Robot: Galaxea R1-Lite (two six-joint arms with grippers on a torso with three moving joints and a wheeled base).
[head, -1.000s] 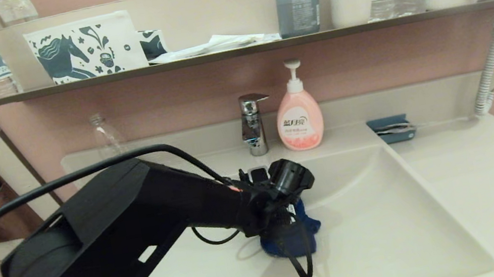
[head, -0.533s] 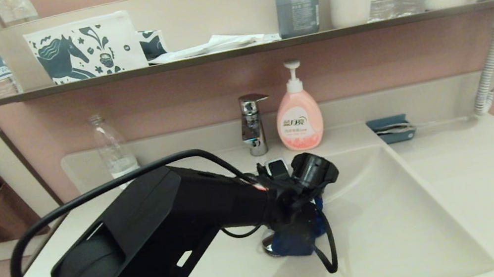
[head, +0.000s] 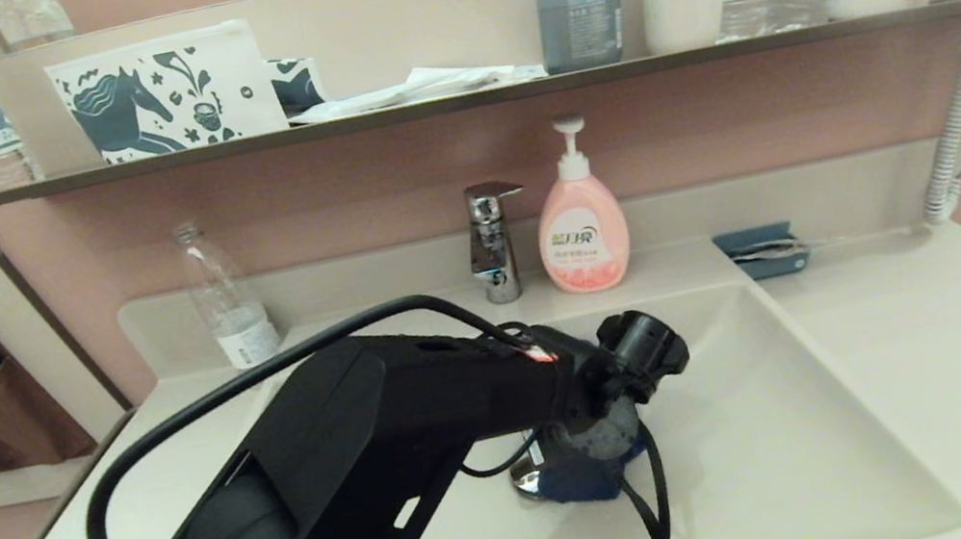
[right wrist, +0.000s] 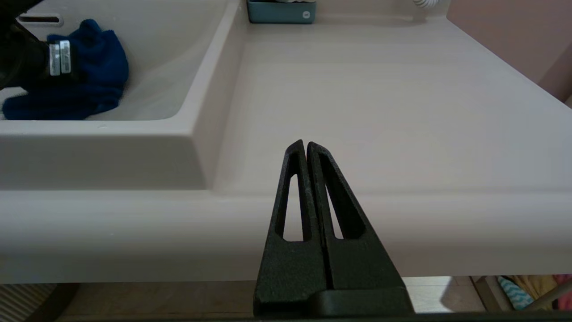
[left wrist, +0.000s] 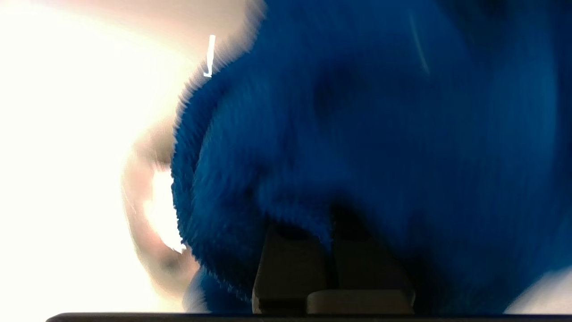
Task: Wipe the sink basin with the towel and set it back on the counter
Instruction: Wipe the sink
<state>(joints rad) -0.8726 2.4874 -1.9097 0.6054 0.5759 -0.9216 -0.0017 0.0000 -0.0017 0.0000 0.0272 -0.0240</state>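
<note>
The royal-blue towel (head: 575, 485) lies bunched on the floor of the cream-white sink basin (head: 766, 456), right beside the chrome drain plug (head: 523, 479). My left arm reaches over the basin from the left, and the left gripper (left wrist: 331, 237) points down, shut on the towel (left wrist: 357, 134), which fills the left wrist view. The right wrist view also shows the towel (right wrist: 85, 80) with the basin's overflow slot (right wrist: 39, 19) behind it. My right gripper (right wrist: 306, 144) is shut and empty, parked low at the front edge of the counter (right wrist: 380, 103).
A chrome tap (head: 491, 243) and a pink soap pump bottle (head: 581, 228) stand behind the basin. A clear bottle (head: 224, 298) is at the back left and a small teal holder (head: 763, 251) at the back right. A dark shelf (head: 452, 101) with cups and bottles runs above.
My left arm has swung to the right across the basin with the towel held, uncovering the clear bottle and the drain plug. The right gripper's earlier position is not shown.
</note>
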